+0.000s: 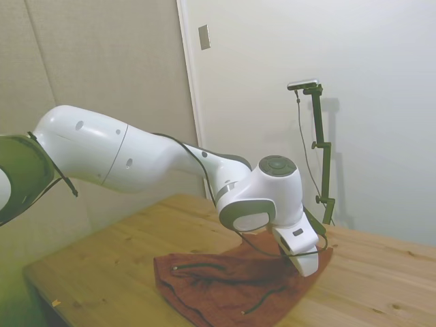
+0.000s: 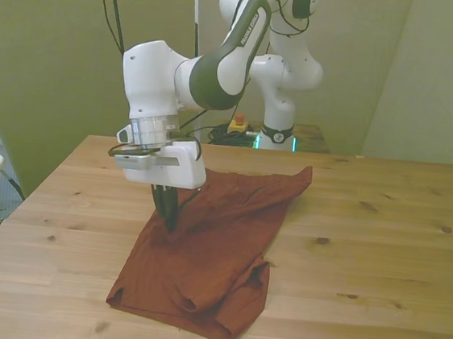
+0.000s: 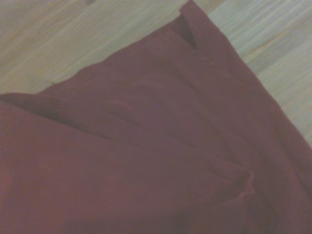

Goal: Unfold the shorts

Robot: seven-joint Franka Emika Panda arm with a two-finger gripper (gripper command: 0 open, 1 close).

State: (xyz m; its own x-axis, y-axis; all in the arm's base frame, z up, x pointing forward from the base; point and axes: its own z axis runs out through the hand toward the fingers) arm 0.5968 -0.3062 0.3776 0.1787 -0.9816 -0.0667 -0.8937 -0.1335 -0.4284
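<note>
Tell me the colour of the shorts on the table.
Rust-orange to brown; the shorts show it best in the front view, with thin dark drawstrings clearer in the side view.

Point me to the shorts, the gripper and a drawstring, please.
shorts [image 2: 218, 250]: front view, middle of the rust fabric.
gripper [image 2: 170, 219]: front view, dark fingertips down at the cloth.
drawstring [image 1: 197, 266]: side view, thin dark cord lying on the fabric.

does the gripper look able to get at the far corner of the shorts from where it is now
Probably yes. The gripper is already down on the shorts, and the far corner lies flat on the table with nothing standing between them in the front view.
</note>
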